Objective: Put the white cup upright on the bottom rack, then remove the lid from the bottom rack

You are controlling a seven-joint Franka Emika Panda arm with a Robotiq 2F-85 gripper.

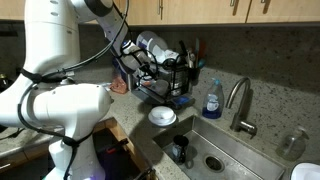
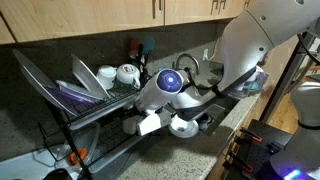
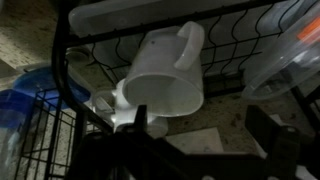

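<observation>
Nearest to the wrist camera we see the dark fingers of the gripper. They stand wide apart and grasp nothing. Just beyond them is the white cup, inside the bottom rack and under the wires of the upper tier. Its handle points up, but we cannot tell if it rests upright. At its left is a blue thing. At its right is a pale see-through thing with an orange edge.

In an exterior view the wrist, which has a blue light, hangs in front of the lower tier and hides only part of what lies there. Above it, plates lean in the upper tier.

In an exterior view the white arm reaches toward the rack. A white dish lies on the counter between the rack and the sink. A blue bottle stands near the faucet.
</observation>
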